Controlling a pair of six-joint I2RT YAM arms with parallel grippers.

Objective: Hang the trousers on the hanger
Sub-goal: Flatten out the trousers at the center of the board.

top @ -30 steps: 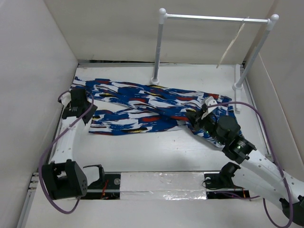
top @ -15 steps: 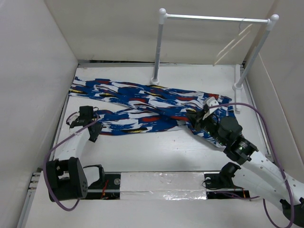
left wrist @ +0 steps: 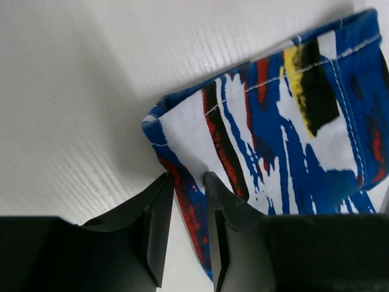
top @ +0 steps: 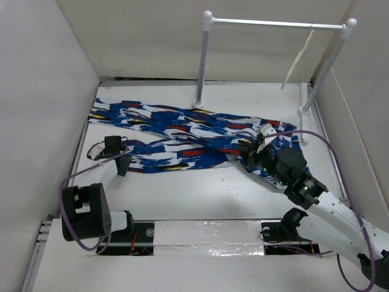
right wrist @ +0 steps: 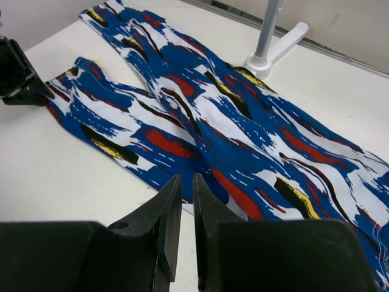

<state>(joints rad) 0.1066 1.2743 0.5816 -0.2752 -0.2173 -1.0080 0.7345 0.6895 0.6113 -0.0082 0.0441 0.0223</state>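
Top external view: over the last second the left gripper (top: 120, 163) has drawn back from the far left end of the trousers (top: 182, 137) toward its own base, and it now sits at the cuff of the nearer leg. The left wrist view shows its jaws narrowed, with the fingertips (left wrist: 163, 182) astride the folded edge of that cuff. Whether they already pinch the cloth cannot be told. The right gripper (right wrist: 187, 180) has parted its jaws by a thin slit over the waist end, and no cloth shows between them.

The trousers have not shifted. They lie flat on the table (top: 200, 188), with 2 legs to the left, partly overlapping, and the waist to the right. Judged from this, the task is at an early stage: 1 arm is taking a new hold at the cuff and the other has let go.

The hanger (top: 299, 59) hangs by its hook from the rail of the rack (top: 273, 24) at the far right, well apart from the trousers. Its tilt has changed between pictures, so it appears to be swinging.

Obstacles: the left post foot (right wrist: 262, 61) of the rack stands just beside the far edge of the cloth. A purple cable (top: 322, 143) loops above the right arm. The hanger must be steadied or taken down before a leg can be threaded over it.
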